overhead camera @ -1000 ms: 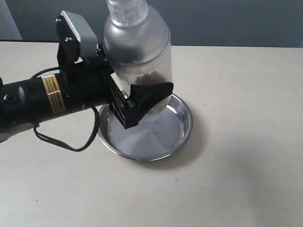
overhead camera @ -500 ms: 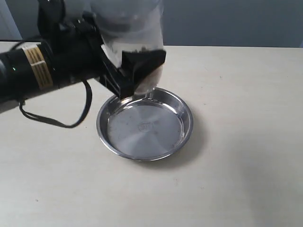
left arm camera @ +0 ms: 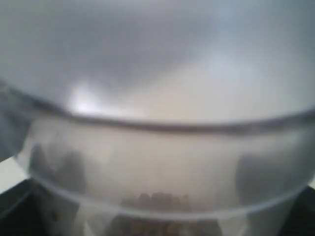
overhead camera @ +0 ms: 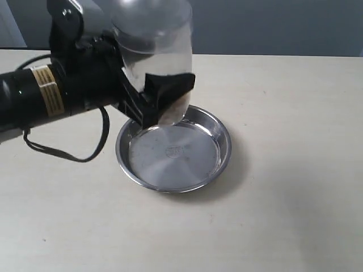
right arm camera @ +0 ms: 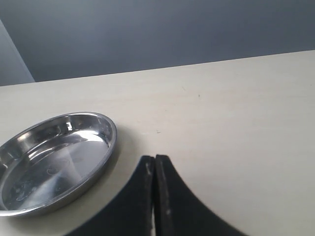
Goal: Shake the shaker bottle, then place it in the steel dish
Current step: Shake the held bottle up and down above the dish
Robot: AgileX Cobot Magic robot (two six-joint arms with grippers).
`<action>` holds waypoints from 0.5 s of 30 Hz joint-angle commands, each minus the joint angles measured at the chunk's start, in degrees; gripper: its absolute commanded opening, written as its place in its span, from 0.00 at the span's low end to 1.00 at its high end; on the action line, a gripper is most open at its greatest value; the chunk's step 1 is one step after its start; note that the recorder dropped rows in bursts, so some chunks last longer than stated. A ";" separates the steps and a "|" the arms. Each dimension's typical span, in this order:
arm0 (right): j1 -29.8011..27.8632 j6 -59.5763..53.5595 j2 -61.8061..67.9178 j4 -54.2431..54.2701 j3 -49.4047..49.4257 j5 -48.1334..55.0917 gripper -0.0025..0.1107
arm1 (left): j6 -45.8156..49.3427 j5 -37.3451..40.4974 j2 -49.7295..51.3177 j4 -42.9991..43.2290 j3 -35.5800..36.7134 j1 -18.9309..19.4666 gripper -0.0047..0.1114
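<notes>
My left gripper (overhead camera: 164,95) is shut on the shaker bottle (overhead camera: 152,54) and holds it in the air above the back left rim of the steel dish (overhead camera: 224,148). The bottle is frosted and its cap is cut off by the top of the exterior view. In the left wrist view the bottle (left arm camera: 162,147) fills the picture, blurred, with brownish granules (left arm camera: 156,202) low inside. The dish (right arm camera: 105,146) holds nothing. My right gripper (right arm camera: 155,164) is shut on nothing, beside the dish and apart from it.
A pale table top (overhead camera: 283,215) spreads all round the dish. A black cable (overhead camera: 85,153) hangs from the left arm to the dish's left. A grey wall (overhead camera: 272,25) stands behind the table.
The left gripper lifted the bottle up and to the left, off the dish and partly out of the top of the view. Since half a second ago it has dipped slightly.
</notes>
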 commanded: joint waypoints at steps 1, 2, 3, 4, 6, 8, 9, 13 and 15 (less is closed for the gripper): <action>0.12 -0.11 -0.22 -0.06 0.07 -0.42 0.02 | -1.03 -12.87 -1.09 -2.98 -1.69 -0.05 0.04; 0.12 -0.11 -0.22 -0.06 0.07 -0.42 0.02 | -0.92 -13.80 -1.46 -3.66 -2.55 -0.05 0.04; 0.12 -0.11 -0.22 -0.06 0.07 -0.42 0.02 | -0.81 -14.22 -1.80 -3.61 -3.71 -0.05 0.04; 0.12 -0.11 -0.22 -0.06 0.07 -0.42 0.02 | 0.17 -13.91 -2.55 -2.42 -4.99 -0.05 0.04; 0.12 -0.11 -0.22 -0.06 0.07 -0.42 0.02 | 1.05 -6.60 -2.91 -0.91 -6.02 -0.05 0.04; 0.12 -0.11 -0.22 -0.06 0.07 -0.42 0.02 | -0.04 1.37 0.28 0.10 -3.54 -0.26 0.04; 0.12 -0.11 -0.22 -0.06 0.07 -0.42 0.02 | -0.60 0.94 2.43 -0.27 -1.69 -0.26 0.04; 0.12 -0.11 -0.22 -0.06 0.07 -0.42 0.02 | -0.75 -13.43 3.63 -2.70 -1.07 -0.26 0.04; 0.12 -0.11 -0.22 -0.06 0.07 -0.42 0.02 | 0.30 -14.65 1.24 -2.88 -3.26 -0.31 0.04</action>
